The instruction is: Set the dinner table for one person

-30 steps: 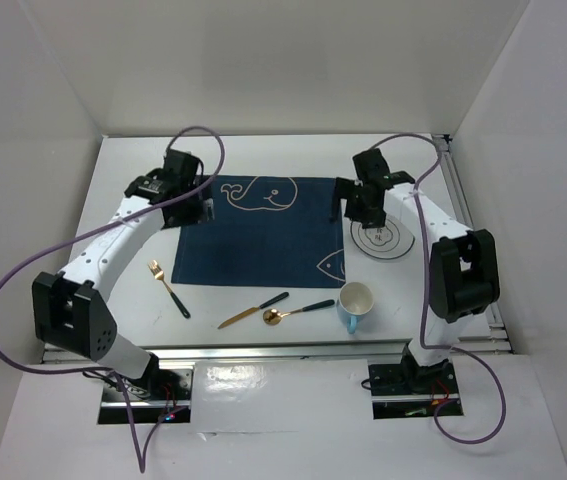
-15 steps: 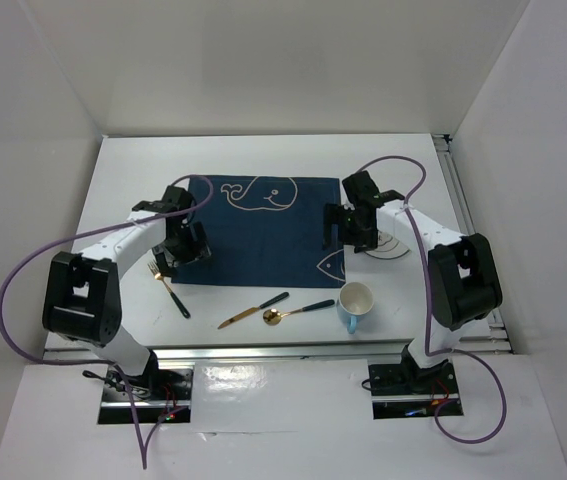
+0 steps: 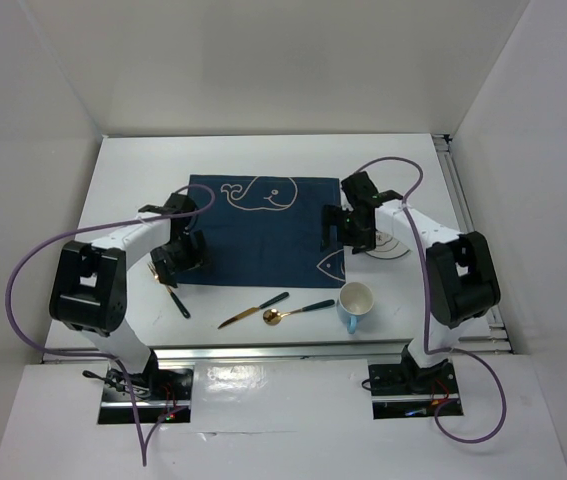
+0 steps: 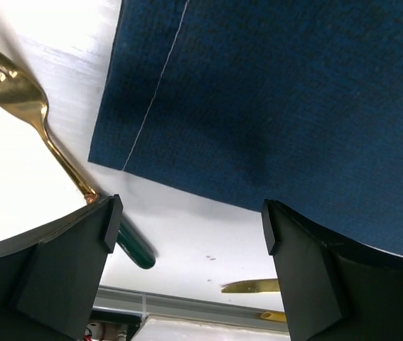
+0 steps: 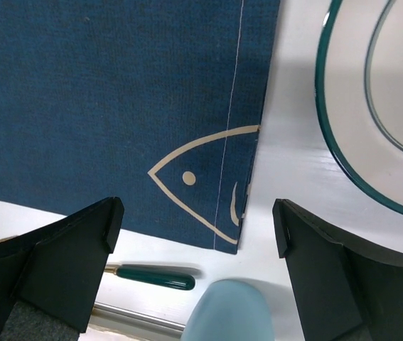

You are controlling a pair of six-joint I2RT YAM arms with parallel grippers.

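The white dinner table (image 3: 128,185) carries a navy whale-and-fish placemat (image 3: 263,230). My left gripper (image 3: 178,255) is open and empty, low over the placemat's near left corner (image 4: 116,160). The gold fork with a green handle (image 4: 16,92) lies just left of it. My right gripper (image 3: 348,235) is open and empty above the placemat's near right corner (image 5: 222,213). The white plate with green rings (image 5: 379,106) lies to its right. A blue cup (image 3: 355,305), a knife (image 3: 253,312) and a spoon (image 3: 298,312) lie near the front edge.
An aluminium rail (image 3: 263,350) runs along the near edge and another (image 3: 463,210) along the right edge. White walls enclose the table on the left, back and right. The cup (image 5: 222,312) and spoon handle (image 5: 158,278) lie just beyond the right fingertips.
My left gripper has moved from the placemat's left edge down to its near left corner beside the fork. My right gripper has shifted from over the placemat's right edge to the placemat's near right corner.
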